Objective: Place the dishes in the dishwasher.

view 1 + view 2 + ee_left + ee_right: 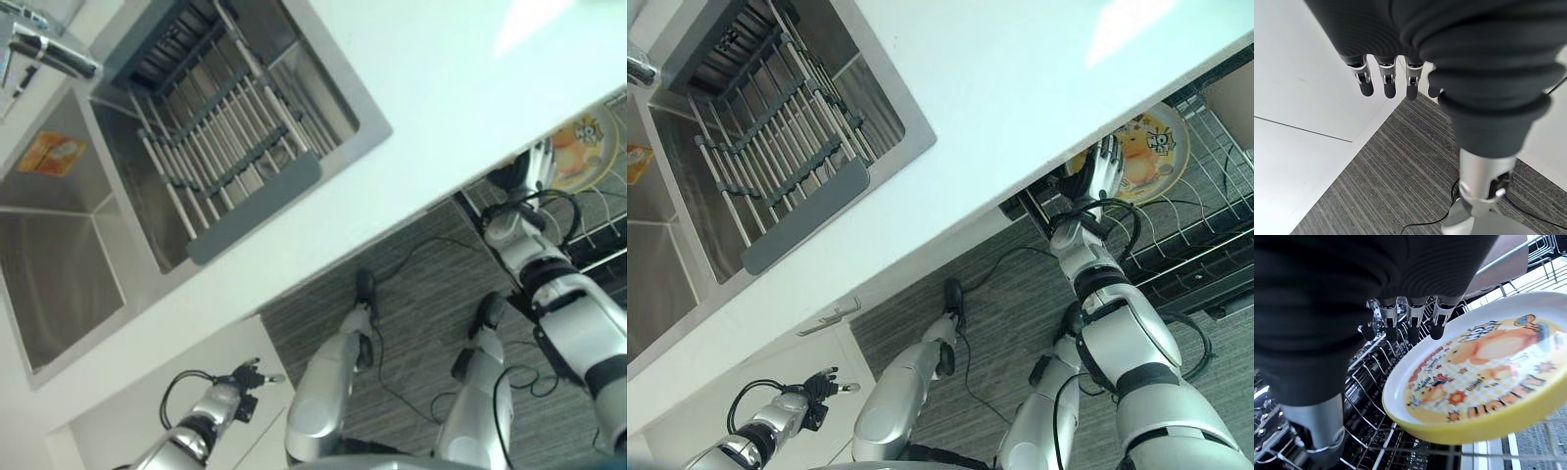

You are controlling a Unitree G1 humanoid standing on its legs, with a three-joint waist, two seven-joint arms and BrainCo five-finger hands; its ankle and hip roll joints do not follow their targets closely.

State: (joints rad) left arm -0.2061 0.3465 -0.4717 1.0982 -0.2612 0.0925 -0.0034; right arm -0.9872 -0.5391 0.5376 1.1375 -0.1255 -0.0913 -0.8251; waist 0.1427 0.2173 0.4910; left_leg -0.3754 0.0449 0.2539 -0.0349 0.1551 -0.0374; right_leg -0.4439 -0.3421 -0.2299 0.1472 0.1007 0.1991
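Note:
A yellow-rimmed plate (1474, 377) with a cartoon print lies tilted among the wire tines of the pulled-out dishwasher rack (1215, 225), just under the counter's edge. My right hand (1101, 171) hangs beside the plate's near rim. Its fingers (1410, 328) are straight and end just over the rim, while the thumb stands well apart, so nothing is gripped. My left hand (818, 387) hangs low at the left in front of a white cabinet. Its fingers (1386, 81) are relaxed and empty.
A white counter (470, 88) runs across the view above the dishwasher. A steel sink (59, 255) at the left holds a grey drying rack (225, 137), with a faucet (49, 49) beside it. A cabinet handle (828, 315) sticks out below the counter.

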